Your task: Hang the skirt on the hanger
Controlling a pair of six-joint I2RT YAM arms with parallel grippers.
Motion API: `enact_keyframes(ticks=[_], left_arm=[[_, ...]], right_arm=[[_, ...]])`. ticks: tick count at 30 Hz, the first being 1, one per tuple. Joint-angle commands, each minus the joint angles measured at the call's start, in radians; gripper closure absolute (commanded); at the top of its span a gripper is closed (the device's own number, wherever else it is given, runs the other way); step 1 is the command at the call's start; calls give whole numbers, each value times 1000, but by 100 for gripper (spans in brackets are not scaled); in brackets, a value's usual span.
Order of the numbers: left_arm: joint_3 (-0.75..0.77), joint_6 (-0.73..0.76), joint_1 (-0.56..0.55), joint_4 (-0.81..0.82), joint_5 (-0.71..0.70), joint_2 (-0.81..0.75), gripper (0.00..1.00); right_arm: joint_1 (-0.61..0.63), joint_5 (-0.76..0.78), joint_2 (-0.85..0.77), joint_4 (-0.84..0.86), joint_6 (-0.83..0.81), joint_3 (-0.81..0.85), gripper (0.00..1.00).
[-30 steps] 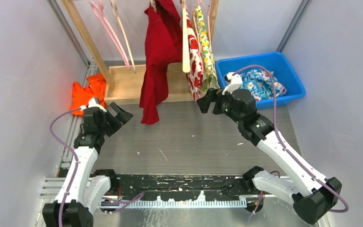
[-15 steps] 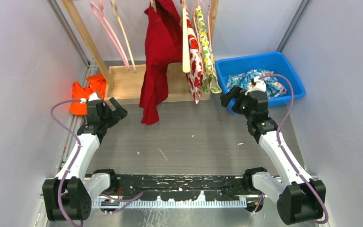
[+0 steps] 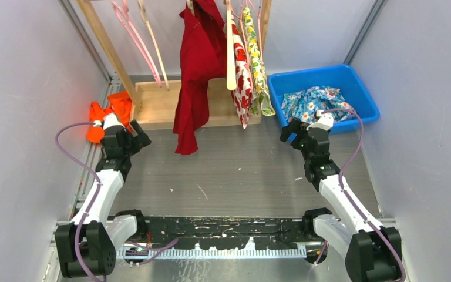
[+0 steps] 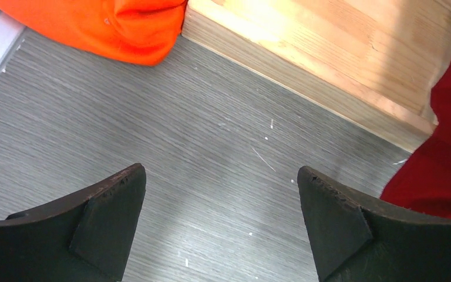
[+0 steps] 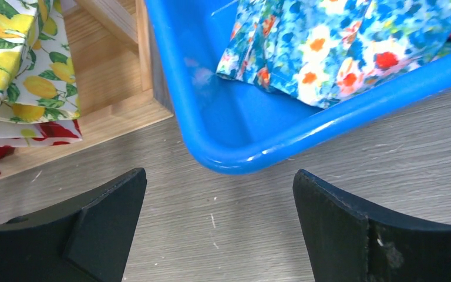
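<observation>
While both claws stand wide and hold nothing, you have open table (image 3: 235,170) between the arms. Your right gripper (image 5: 217,176) hangs just short of the blue bin (image 5: 252,147) at its rounded corner. That wrist view shows crumpled blue floral cloth inside. Only overhead do you see the pink hangers (image 3: 132,32), well apart. Your left gripper (image 4: 220,176) faces the wooden base (image 4: 329,88).

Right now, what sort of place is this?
Probably a lab test cell staged as a wardrobe corner: wooden clothes rack with a red garment, blue bin of floral fabric, bare grey walls.
</observation>
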Motion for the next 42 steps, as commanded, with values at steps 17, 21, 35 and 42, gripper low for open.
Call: enact_keyframes(ticks=[17, 21, 35, 42], left_arm=[[-108, 357, 49, 652, 75, 376, 0], [-74, 375, 51, 633, 139, 422, 0], [-129, 307, 50, 832, 212, 486, 0], [-271, 352, 50, 1122, 339, 500, 0]], right_arm=[[-5, 440, 368, 913, -361, -220, 0], [-22, 414, 392, 889, -371, -187, 0], [-21, 412, 366, 915, -293, -301, 0], [3, 378, 523, 1229, -351, -394, 0]])
